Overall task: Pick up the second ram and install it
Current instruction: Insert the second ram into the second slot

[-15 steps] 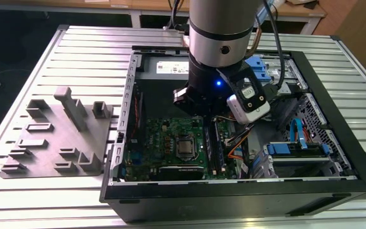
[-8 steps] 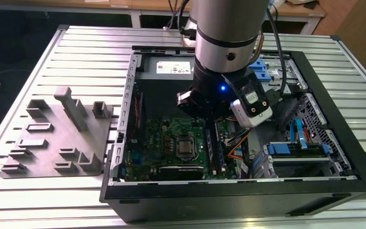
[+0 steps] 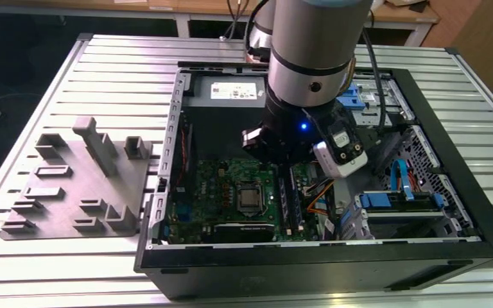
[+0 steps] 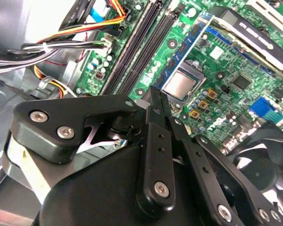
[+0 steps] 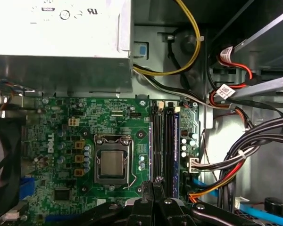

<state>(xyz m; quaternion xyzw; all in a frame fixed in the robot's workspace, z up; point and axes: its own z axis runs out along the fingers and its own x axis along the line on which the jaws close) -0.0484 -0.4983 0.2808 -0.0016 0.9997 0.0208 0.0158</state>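
My gripper [image 5: 153, 184] hangs inside the open computer case [image 3: 439, 253], just above the green motherboard [image 5: 61, 141]. Its black fingers [image 4: 153, 122] are pressed together, and a ram stick is held between them. The tips sit over one end of the long black memory slots [image 5: 162, 141], beside the CPU socket [image 5: 112, 162]. In the exterior view a slim dark stick with a row of chips [image 3: 296, 202] stands upright in the slots, under the arm's wrist [image 3: 302, 138]. I cannot tell whether that stick is the second ram.
A grey plastic holder block [image 3: 84, 186] lies on the slatted table [image 3: 118, 64] at the exterior view's left of the case. Bundled cables [image 5: 254, 141] run close beside the slots. The power supply [image 5: 61, 37], a black fan [image 4: 269, 150] and blue drive brackets [image 3: 400, 199] crowd the case.
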